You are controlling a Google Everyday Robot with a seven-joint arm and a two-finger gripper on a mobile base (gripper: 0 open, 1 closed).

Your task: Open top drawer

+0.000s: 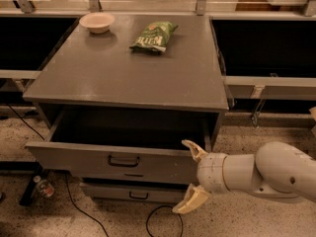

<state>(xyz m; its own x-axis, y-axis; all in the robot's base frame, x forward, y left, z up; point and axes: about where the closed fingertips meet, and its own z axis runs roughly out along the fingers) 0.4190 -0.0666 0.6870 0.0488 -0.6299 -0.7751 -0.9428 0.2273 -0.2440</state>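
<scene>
Gripper [191, 176]: yours, at the right end of the top drawer [89, 158]; fingers spread wide, one tip at the front's upper edge, the other below its lower edge.

Top drawer: stands well out of the grey cabinet [133, 73], black handle [123, 160] at centre front.

Cabinet top: white bowl [97, 21], green chip bag [153, 35], both far from your gripper.

Lower drawer [123, 192]: slightly out.

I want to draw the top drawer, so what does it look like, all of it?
The top drawer is grey, seemingly painted wood, with a flat front and a small black bar handle in the middle. It is pulled well out, level, beneath the cabinet top; its inside looks dark. The gripper is open at the front's right end, upper finger by the top edge.
</scene>
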